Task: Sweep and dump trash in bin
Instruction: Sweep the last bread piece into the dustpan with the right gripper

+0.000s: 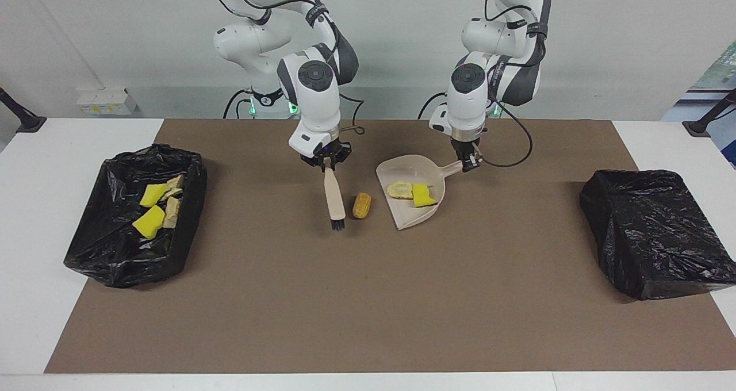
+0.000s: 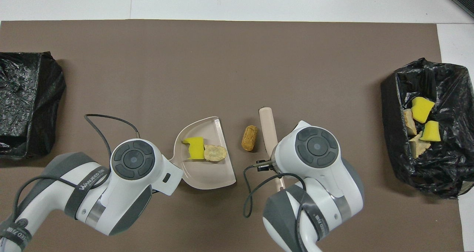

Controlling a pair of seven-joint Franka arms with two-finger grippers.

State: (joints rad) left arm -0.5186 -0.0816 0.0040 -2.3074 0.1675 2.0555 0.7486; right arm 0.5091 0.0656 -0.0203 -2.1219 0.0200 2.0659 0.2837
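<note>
My right gripper (image 1: 326,162) is shut on the handle of the beige brush (image 1: 334,198) (image 2: 267,124). The brush hangs with its dark bristles low over the mat, beside a loose brown lump of trash (image 1: 361,205) (image 2: 249,137), on that lump's side toward the right arm's end. My left gripper (image 1: 470,161) is shut on the handle of the beige dustpan (image 1: 411,215) (image 2: 207,172), whose mouth faces the lump. In the pan lie a yellow sponge chunk (image 1: 424,195) (image 2: 194,148) and a tan lump (image 1: 399,190) (image 2: 215,153). The overhead view hides both grippers under their wrists.
The black-lined bin (image 1: 190,172) (image 2: 444,170) at the right arm's end of the table holds several yellow and tan scraps (image 1: 150,219) (image 2: 422,109). A box wrapped in black plastic (image 1: 655,230) (image 2: 22,96) sits at the left arm's end. A brown mat (image 1: 368,299) covers the table.
</note>
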